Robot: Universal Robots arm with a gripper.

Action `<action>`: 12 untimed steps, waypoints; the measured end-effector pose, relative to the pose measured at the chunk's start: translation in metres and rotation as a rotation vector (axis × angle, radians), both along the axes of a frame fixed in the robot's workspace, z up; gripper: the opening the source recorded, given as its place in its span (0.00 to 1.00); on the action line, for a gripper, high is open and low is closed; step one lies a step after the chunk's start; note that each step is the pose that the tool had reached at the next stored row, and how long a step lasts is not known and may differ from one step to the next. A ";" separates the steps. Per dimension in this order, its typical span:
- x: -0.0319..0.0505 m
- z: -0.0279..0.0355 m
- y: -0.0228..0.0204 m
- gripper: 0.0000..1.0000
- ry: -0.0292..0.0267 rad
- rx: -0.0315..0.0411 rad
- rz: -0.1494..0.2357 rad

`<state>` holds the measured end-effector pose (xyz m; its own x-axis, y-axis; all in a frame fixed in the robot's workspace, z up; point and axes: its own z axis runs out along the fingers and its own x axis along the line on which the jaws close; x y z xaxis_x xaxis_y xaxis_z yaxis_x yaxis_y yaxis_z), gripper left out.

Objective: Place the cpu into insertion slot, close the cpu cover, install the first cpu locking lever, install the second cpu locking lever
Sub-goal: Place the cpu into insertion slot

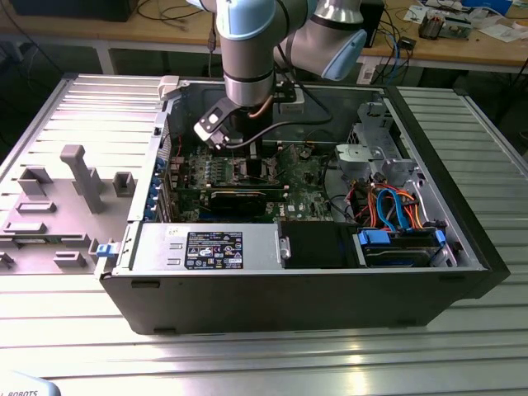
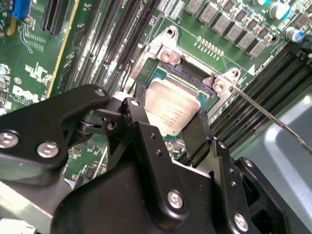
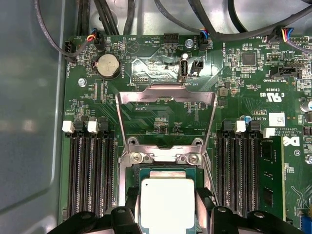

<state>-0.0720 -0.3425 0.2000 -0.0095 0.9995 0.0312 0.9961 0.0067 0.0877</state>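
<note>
Claw (image 2: 169, 117) is closed narrowly on the cpu (image 3: 167, 202) by opposite edges, at the insertion slot (image 2: 191, 74); cpu cover (image 3: 165, 93) stands open. Judged light, rigid, fragile: edge hold only.

Arm (image 1: 247, 41) noted in the exterior view as stout grey metal cylinders, the joints closed by rounded pale-blue caps (image 1: 342, 51). A thin copper-coloured cable (image 1: 262, 106) is seen at the dark wrist, where a small white-and-black box (image 1: 213, 125) is fixed. Pincer (image 2: 168, 111) recorded in the second wrist view as matte black, built of rounded linkage plates fastened with silver screws (image 2: 175, 199).
</note>
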 end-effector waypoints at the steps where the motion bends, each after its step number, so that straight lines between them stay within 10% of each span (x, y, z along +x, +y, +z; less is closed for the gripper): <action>1: -0.0004 0.0001 0.0000 0.54 0.0002 -0.0002 -0.004; 12: -0.0006 -0.0008 0.0011 0.54 0.0002 -0.0004 -0.004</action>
<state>-0.0726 -0.3414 0.1992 -0.0050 0.9995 0.0309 0.9962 0.0023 0.0875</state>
